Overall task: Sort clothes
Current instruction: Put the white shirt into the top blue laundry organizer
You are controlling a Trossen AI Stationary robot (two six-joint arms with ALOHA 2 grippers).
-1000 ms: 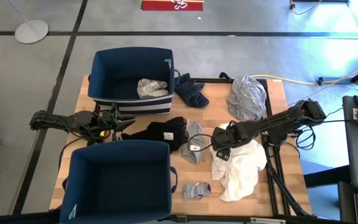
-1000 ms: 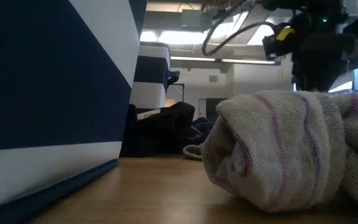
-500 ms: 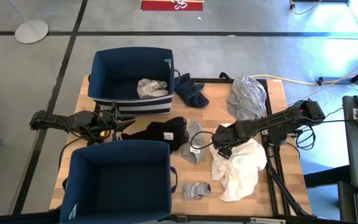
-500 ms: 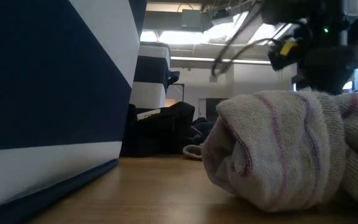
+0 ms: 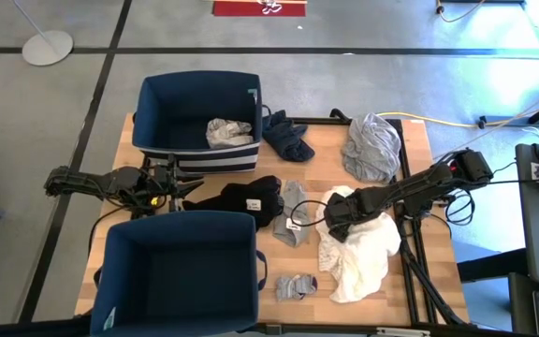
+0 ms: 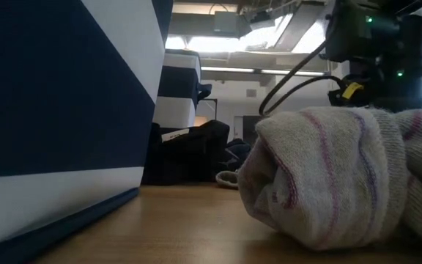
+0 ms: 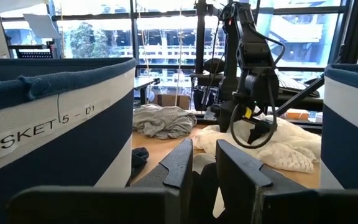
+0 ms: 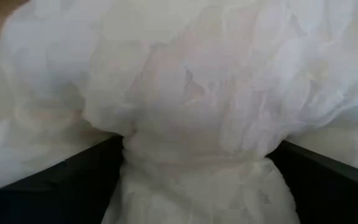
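Observation:
A white garment (image 5: 363, 253) lies crumpled on the table's right half. My right gripper (image 5: 337, 220) is down on its left far part and shut on it; the right wrist view (image 8: 191, 168) shows white cloth filling the gap. My left gripper (image 5: 182, 188) waits low between the two navy bins, fingers a narrow gap apart (image 7: 202, 162), beside a black garment (image 5: 241, 199). A light grey garment (image 5: 293, 211) lies by the black one. Grey socks (image 5: 296, 286) lie near the front edge. My right gripper pinches a gathered bunch of the white garment (image 8: 191, 152) between its two fingers (image 8: 73, 177), several layers drawn into a waist. The fingers come slanting down from the table's right side. The rest of the garment lies slack on the table.
The far navy bin (image 5: 157, 112) holds a grey-white garment (image 5: 227, 132); the near navy bin (image 5: 120, 271) stands at the front left. A navy garment (image 5: 288, 138) and a grey garment (image 5: 372, 145) lie at the far side. A black frame (image 5: 415, 253) runs along the right edge.
My right gripper has shifted a little toward the table's right edge, and its arm has sunk lower. The white garment's left far part has gathered around the fingers; the rest has stayed in place.

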